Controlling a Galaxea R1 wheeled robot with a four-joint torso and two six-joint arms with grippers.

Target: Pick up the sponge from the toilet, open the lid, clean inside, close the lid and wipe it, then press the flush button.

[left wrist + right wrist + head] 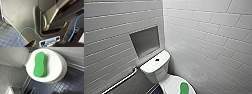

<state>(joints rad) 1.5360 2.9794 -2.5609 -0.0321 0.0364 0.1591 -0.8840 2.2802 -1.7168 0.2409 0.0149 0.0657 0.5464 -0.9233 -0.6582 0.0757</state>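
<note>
Green elongated soft sponge [41, 64] is lying on white oval lid [55, 65], 5 o'clock of dark round button [157, 59]; left gripper [50, 44], right gripper [49, 92]: open.

Sponge [40, 64]: matt, porous green foam. Lid [55, 65] under it: smooth, glossy white. Toilet [155, 67]: glossy ceramic. Wall tiles [204, 37] behind the toilet: glazed. Floor tiles [70, 80]: dark, faintly shiny.
</note>
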